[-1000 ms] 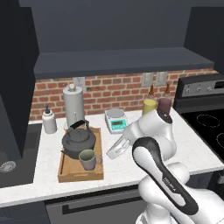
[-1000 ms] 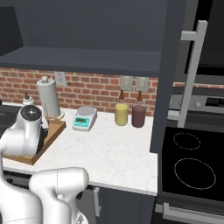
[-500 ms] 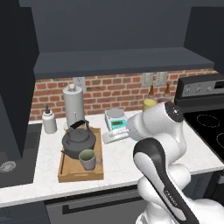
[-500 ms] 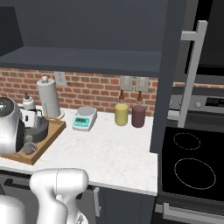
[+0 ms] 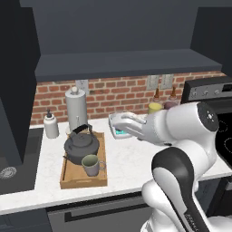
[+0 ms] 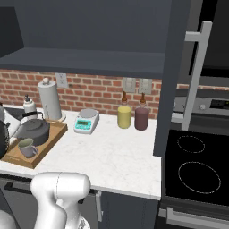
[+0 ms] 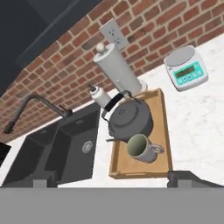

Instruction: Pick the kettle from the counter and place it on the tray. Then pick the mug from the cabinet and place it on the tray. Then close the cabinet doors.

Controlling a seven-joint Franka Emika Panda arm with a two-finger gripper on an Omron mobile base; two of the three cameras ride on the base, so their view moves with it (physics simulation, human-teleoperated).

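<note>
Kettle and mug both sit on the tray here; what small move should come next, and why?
Probably swing the open, empty end effector up toward the cabinet door beside the range, which stands open. The kettle and mug already rest on the tray, so only the doors remain.

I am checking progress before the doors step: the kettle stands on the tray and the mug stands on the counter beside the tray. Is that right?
One detail is wrong. The mug is not on the counter; it stands inside the tray, just in front of the kettle. The hand view shows it most clearly, and the left base view agrees. The kettle is on the tray, as you wrote.
</note>
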